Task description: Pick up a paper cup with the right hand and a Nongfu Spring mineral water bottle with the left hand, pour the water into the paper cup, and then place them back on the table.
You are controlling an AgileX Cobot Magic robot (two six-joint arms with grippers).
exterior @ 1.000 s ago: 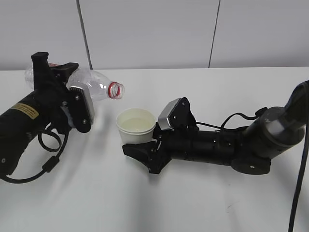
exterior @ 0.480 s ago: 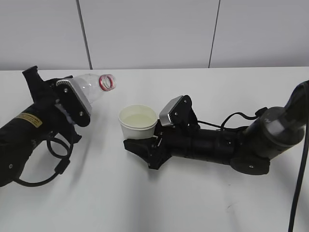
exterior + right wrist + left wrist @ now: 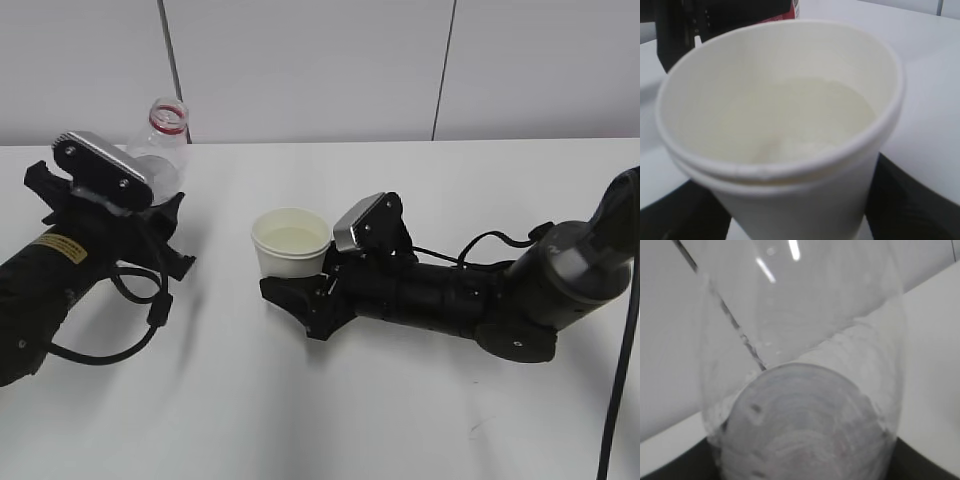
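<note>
Since the earlier frames the bottle (image 3: pixel 160 140) has swung up from lying tipped toward the cup (image 3: pixel 291 243) to standing nearly upright, its open red-ringed neck now pointing up before the wall, well apart from the cup. The left claw (image 3: pixel 120 205) is clamped round the bottle's lower body; the left wrist view shows clear plastic filling most of the frame. The cup has drifted slightly right and stays upright, held low on its wall by the right claw (image 3: pixel 305 298), just above or on the desk (image 3: pixel 330 410); which, I cannot tell. Water (image 3: pixel 805 117) lies pale in its bottom. The desk is plain white with a small dark scuff near the right front; behind it stands a grey panelled wall (image 3: pixel 320 70) with dark seams
</note>
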